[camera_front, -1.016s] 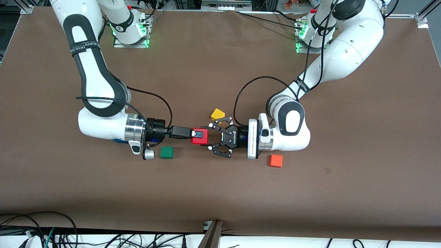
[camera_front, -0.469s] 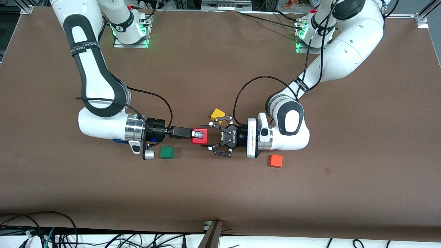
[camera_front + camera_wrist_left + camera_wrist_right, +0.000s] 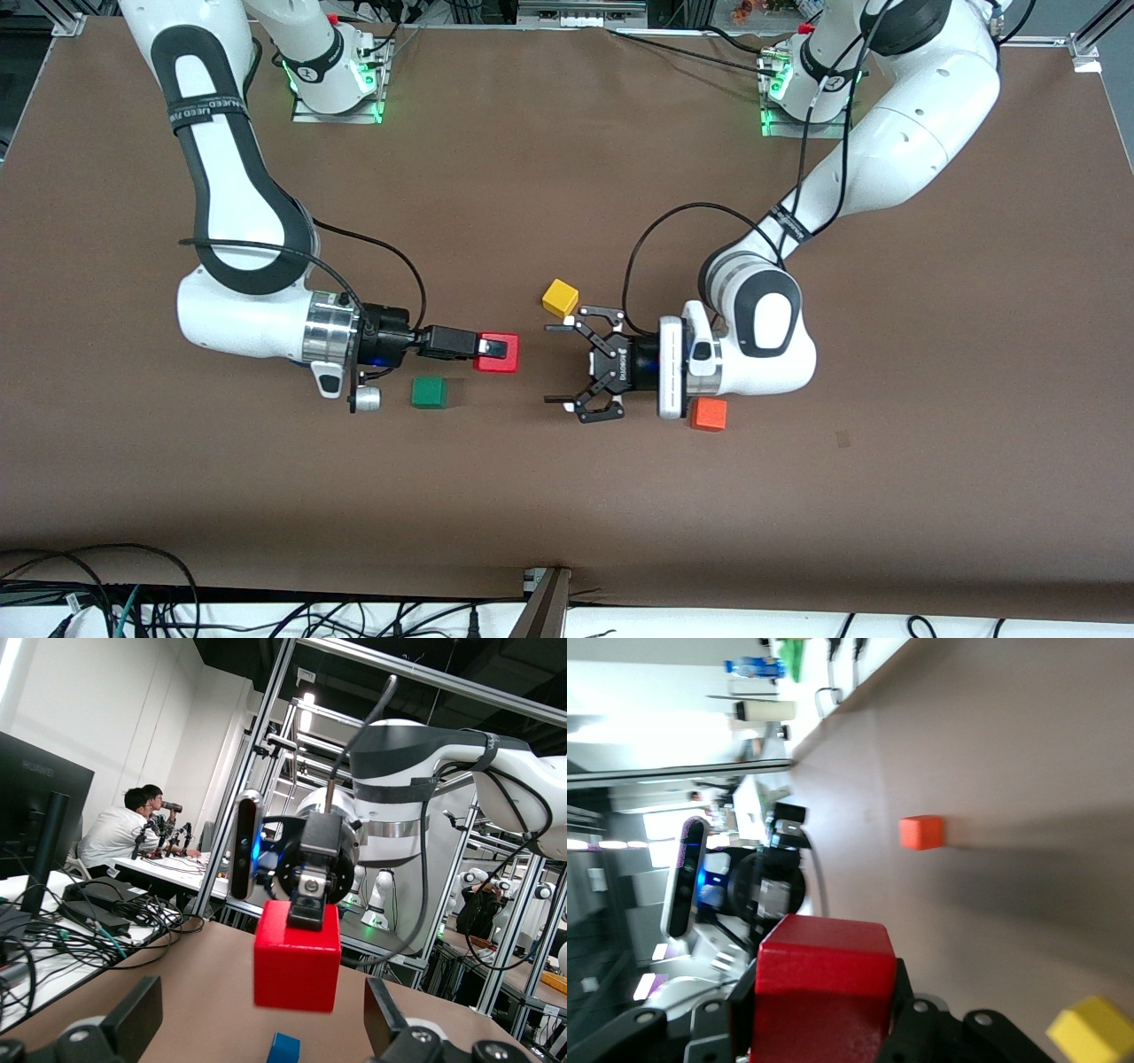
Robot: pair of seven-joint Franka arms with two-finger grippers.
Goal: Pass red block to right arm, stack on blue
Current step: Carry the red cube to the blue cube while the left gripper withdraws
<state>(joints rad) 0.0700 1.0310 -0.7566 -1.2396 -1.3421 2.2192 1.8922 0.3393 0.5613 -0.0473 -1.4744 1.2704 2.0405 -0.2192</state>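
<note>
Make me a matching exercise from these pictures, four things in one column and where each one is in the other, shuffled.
Things:
1. red block
2. green cube
3. orange cube
4. yellow cube

Places:
A. on the table beside the left arm's wrist
B. held in the right gripper
C. on the table, just farther from the front camera than the open left gripper
D. on the table below the right gripper

Pairs: 1-B, 2-D, 3-A, 4-C

A black band (image 3: 198, 110) on the right arm (image 3: 232, 221) carries white lettering, too small to read.
</note>
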